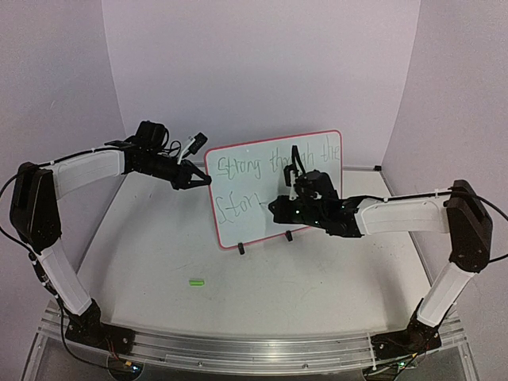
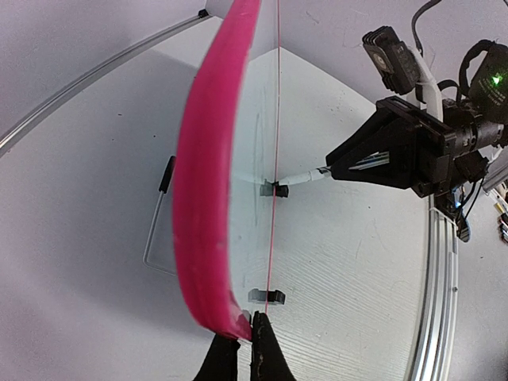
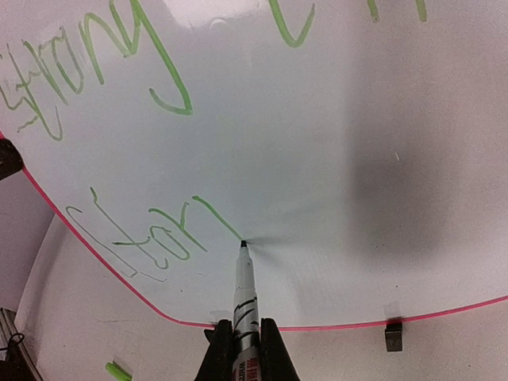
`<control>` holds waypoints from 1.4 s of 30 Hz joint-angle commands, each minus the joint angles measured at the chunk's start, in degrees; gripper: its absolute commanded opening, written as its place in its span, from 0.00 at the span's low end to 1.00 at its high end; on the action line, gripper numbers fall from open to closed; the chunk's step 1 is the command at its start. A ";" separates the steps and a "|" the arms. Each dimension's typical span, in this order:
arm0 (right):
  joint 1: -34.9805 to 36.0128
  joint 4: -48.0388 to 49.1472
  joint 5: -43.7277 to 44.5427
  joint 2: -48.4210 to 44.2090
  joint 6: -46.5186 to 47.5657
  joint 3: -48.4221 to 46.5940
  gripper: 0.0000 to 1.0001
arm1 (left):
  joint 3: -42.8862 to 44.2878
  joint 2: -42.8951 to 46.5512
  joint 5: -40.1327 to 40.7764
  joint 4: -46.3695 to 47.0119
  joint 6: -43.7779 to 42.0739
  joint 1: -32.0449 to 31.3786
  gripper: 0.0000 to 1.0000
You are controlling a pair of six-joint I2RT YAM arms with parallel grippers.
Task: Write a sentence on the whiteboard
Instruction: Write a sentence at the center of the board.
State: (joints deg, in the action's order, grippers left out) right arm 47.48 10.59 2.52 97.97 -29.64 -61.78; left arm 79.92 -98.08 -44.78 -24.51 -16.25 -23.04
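Bench (image 1: 238,309): whiteboard (image 1: 246,186) upright, long axis 9-to-3. Left fingers (image 2: 266,349) pinch its 9 o'clock edge; right fingers (image 3: 218,353) clench marker (image 3: 244,294), tip on board.

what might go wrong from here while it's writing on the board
1. The left gripper pinches only the whiteboard's frame edge; it may slip, letting the board swivel on its clip feet.
2. The marker in the right gripper presses the board; too much push could tip it back.
3. The right arm crosses the upper line and might smear it.
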 commanded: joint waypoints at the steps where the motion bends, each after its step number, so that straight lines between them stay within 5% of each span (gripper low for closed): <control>1: -0.39 1.03 0.99 -1.82 -0.50 -2.19 0.00 | -0.38 -1.15 3.72 -5.64 -3.95 -1.40 0.00; 42: -1.80 0.92 2.43 -1.93 -1.92 -0.85 0.00 | -0.45 -0.79 3.81 -5.63 -4.05 -1.40 0.00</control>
State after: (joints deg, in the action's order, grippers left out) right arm 46.11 10.57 4.26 96.36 -32.50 -59.45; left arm 79.92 -98.08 -44.77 -24.47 -16.27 -23.11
